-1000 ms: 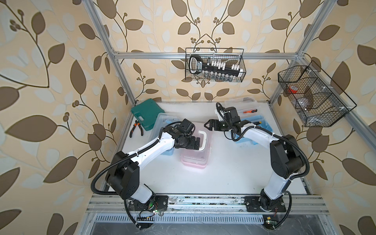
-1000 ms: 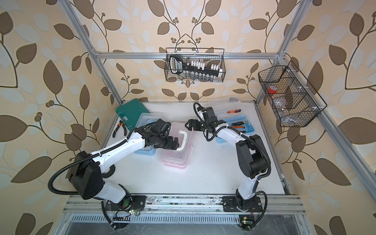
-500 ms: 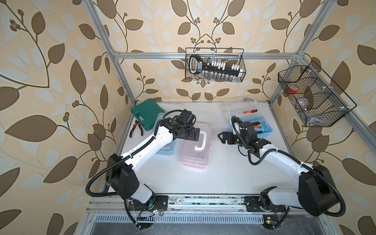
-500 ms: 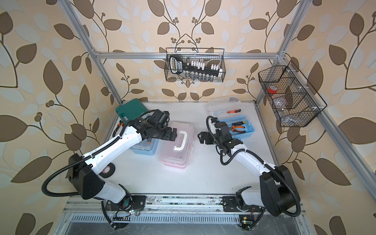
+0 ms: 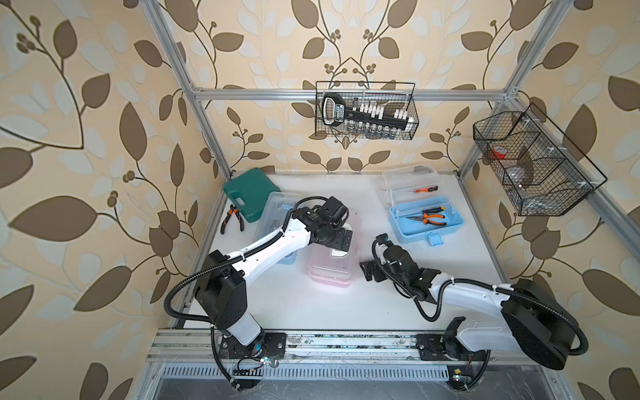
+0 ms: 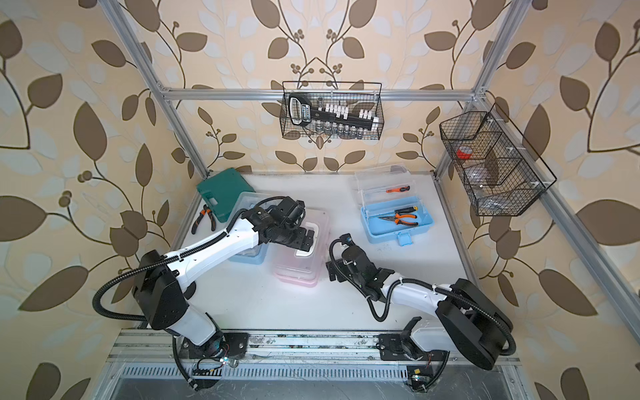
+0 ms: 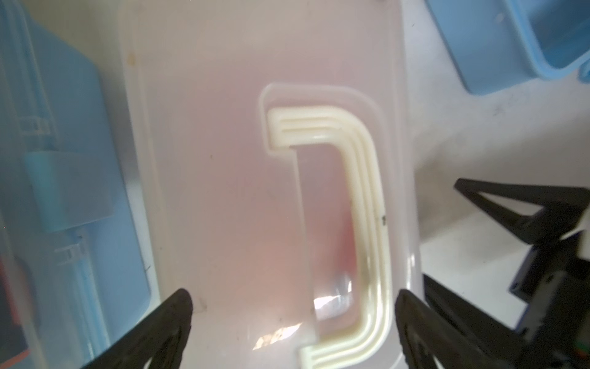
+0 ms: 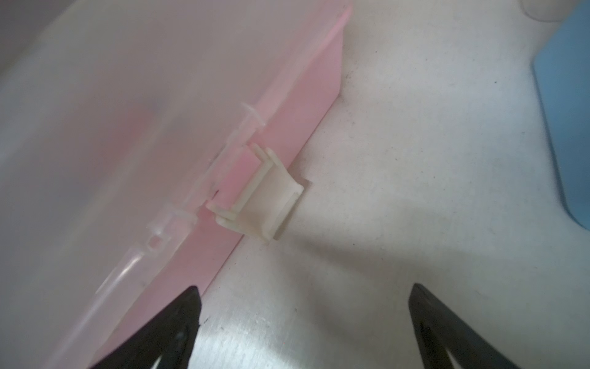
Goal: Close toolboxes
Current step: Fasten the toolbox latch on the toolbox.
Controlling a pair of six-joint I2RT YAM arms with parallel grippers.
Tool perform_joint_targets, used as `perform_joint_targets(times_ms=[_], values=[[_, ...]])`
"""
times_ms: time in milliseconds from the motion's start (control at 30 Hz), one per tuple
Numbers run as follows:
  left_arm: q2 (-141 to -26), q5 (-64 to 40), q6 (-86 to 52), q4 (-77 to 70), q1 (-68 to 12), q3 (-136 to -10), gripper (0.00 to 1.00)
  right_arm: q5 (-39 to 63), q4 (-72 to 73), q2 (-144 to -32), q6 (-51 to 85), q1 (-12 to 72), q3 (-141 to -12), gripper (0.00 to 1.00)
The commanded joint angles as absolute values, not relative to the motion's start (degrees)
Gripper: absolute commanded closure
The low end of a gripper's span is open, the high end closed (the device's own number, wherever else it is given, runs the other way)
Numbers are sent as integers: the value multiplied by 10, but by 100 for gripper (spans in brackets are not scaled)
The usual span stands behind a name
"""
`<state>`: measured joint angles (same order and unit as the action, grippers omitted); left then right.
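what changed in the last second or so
The right gripper drew back from near the open blue toolbox at the rear and dropped low beside the pink toolbox, facing its white latch. The left gripper stays over the pink lid. Both are open, holding nothing. The toolboxes have not moved.

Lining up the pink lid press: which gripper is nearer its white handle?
Left. The left gripper hovers right over the white handle; the right gripper sits beside the pink toolbox, facing its latch.
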<state>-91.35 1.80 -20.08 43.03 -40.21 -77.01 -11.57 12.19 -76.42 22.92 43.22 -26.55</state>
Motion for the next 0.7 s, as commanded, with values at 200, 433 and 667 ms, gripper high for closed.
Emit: perform_joint_targets(times_ms=[200,433,667], values=[[-917,5,-219,415,-402,-719,1,-181,216,-845,248,474,-276,2],[-911,1,-222,408,-402,-701,1,-223,279,-887,250,483,-279,2],[-905,-4,-224,403,-402,-690,1,-267,311,-921,251,483,-280,1]])
